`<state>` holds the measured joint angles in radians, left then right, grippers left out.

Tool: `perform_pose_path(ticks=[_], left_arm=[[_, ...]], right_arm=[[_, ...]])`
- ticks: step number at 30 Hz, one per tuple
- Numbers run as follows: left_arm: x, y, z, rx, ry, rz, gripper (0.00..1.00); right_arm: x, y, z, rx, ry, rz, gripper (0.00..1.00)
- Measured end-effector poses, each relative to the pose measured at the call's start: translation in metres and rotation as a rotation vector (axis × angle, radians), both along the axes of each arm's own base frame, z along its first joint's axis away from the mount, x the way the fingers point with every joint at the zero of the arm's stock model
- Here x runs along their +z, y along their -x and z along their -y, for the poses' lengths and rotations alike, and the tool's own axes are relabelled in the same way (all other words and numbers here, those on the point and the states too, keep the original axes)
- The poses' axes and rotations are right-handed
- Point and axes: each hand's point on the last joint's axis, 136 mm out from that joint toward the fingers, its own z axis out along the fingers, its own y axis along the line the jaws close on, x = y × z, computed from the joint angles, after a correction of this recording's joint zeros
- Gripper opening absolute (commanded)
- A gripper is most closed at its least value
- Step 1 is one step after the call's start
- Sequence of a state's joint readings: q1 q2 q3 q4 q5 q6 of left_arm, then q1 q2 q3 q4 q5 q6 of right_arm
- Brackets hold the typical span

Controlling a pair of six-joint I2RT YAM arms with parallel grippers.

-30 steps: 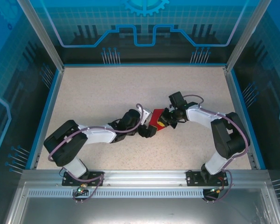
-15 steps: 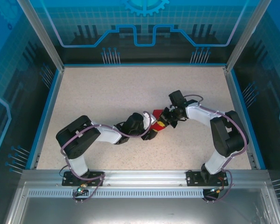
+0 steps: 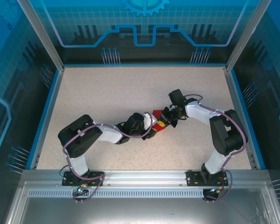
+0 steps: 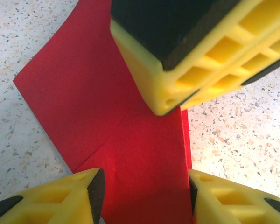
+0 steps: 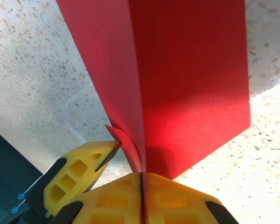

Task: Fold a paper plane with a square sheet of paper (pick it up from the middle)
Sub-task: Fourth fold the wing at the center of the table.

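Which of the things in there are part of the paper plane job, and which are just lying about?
Part of the job:
- red sheet of paper, partly folded
- right gripper, pinching the sheet's folded edge
- left gripper, jaws apart over the sheet

Just there:
- speckled table
- blue enclosure walls

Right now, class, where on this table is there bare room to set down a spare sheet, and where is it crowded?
Crowded: the centre, where the left gripper and right gripper meet at the red paper. Free: the far half of the table, between its blue far rim and the grippers; also the near patch between left arm and right arm.
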<state>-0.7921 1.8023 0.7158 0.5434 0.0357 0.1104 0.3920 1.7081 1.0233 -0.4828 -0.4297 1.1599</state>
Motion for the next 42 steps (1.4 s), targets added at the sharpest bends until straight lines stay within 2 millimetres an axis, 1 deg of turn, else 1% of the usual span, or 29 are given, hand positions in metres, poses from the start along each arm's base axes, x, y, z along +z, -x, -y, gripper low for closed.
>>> perform_pose_path(ticks=[4,10,13,14,18,21,24,26,32,36,42], left_arm=[[0.001,0.0,0.001,0.001,0.006,-0.004,0.48],[0.001,0.001,0.002,-0.005,0.01,-0.007,0.4],[0.001,0.003,0.003,-0.01,0.012,-0.01,0.35],[0.001,0.003,0.003,-0.009,0.013,-0.012,0.33],[0.001,0.003,0.003,-0.001,0.024,-0.028,0.26],[0.001,0.004,0.004,0.004,0.035,-0.042,0.24],[0.001,0.005,0.005,0.019,0.056,-0.069,0.2],[0.002,0.006,0.006,0.031,0.072,-0.089,0.17],[0.002,0.006,0.006,0.113,0.144,-0.19,0.14],[0.002,0.007,0.007,0.177,0.204,-0.277,0.13],[0.007,0.009,0.011,0.255,0.307,-0.39,0.12]], right_arm=[[-0.004,0.002,0.001,0.0,0.006,-0.016,0.09],[-0.006,0.004,0.002,0.0,0.012,-0.027,0.09],[-0.006,0.004,0.002,0.003,0.013,-0.025,0.11],[-0.006,0.004,0.002,0.003,0.013,-0.025,0.14],[-0.003,0.003,0.001,0.018,0.011,-0.016,0.35],[0.0,0.0,0.0,0.034,0.01,0.002,0.5],[0.003,-0.002,0.002,0.049,0.011,0.026,0.57],[0.008,-0.006,0.005,0.053,0.007,0.052,0.6],[0.027,-0.016,0.017,0.067,-0.018,0.19,0.61],[0.029,-0.015,0.018,0.113,-0.03,0.265,0.61],[0.024,-0.01,0.015,0.196,-0.05,0.341,0.59]])
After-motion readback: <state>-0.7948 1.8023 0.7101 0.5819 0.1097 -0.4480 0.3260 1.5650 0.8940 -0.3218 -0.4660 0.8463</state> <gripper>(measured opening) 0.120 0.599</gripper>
